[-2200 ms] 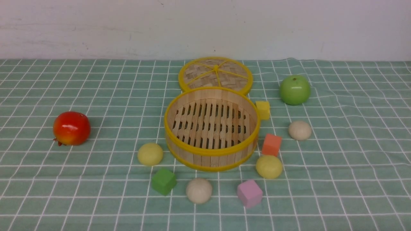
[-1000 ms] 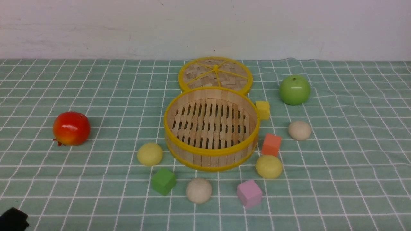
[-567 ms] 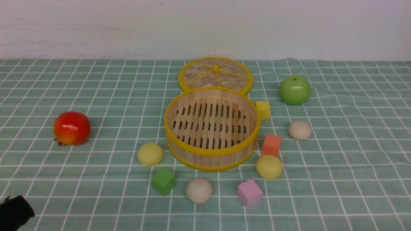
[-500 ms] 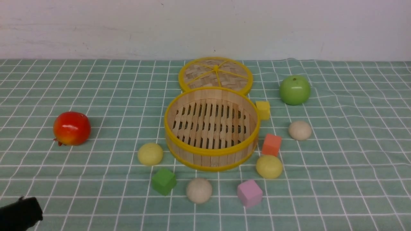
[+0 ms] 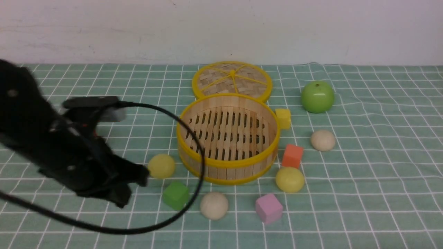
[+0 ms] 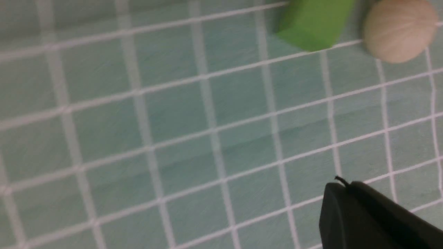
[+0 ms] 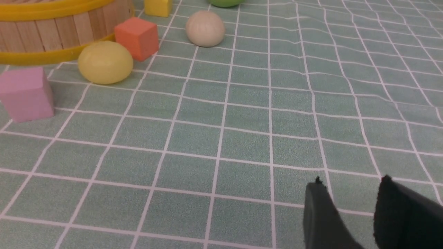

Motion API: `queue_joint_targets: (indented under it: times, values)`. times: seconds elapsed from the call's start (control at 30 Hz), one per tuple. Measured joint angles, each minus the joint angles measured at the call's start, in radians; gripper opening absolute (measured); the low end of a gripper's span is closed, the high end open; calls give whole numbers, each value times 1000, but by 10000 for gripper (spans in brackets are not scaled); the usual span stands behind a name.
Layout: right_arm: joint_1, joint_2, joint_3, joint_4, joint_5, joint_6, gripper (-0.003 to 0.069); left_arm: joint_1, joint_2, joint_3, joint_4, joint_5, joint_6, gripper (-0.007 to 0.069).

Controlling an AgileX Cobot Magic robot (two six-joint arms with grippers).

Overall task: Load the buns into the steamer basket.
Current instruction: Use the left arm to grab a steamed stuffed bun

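The steamer basket stands mid-table with nothing inside. Around it lie several buns: a yellow one at its left, a beige one in front, a yellow one at front right and a beige one at right. My left gripper hovers just left of the left yellow bun, shut and holding nothing; its wrist view shows the front beige bun. My right gripper is open over bare cloth, out of the front view, with the yellow bun and beige bun ahead.
The woven lid lies behind the basket, a green apple at back right. Cubes lie close to the buns: green, pink, orange, yellow. The left arm's cable loops across the basket's left side.
The left arm has swung in from the bottom left corner to just left of the yellow bun, now covering the red fruit. Buns, cubes and basket have not moved.
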Motion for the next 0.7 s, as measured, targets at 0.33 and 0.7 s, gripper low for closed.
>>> queue_joint_targets:
  times: [0.33, 0.7]
  values:
    - [0, 0, 0, 0, 0, 0, 240, -7, 317, -311, 86, 17, -9, -14]
    - [0, 0, 0, 0, 0, 0, 240, 72, 500, -458, 84, 7, 13, 163]
